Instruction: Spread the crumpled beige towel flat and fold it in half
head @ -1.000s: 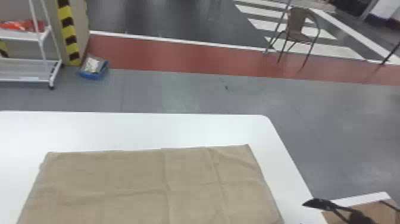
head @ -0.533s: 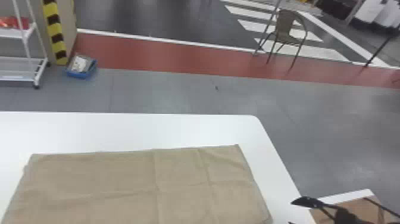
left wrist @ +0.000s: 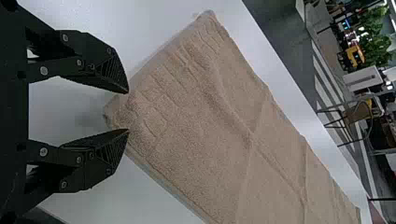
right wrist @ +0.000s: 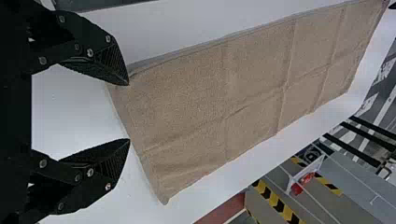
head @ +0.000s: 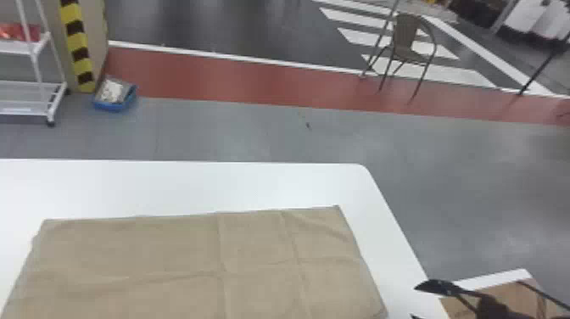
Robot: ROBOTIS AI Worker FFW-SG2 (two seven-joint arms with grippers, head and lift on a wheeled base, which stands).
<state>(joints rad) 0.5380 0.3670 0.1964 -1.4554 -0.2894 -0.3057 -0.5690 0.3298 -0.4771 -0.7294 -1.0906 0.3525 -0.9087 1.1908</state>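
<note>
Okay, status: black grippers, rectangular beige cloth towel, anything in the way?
Left gripper open, right gripper open. Towel flat on white table, creased. Nothing lying on it.

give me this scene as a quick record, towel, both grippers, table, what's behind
towel: beige, lying flat with crease lines, apparently doubled over
surface: white table
left gripper: open, fingertips at one end of the towel in its wrist view, contact unclear
right gripper: open, nothing gripped
background: chair on the floor, blue tray beside a striped post, white rack at left
</note>
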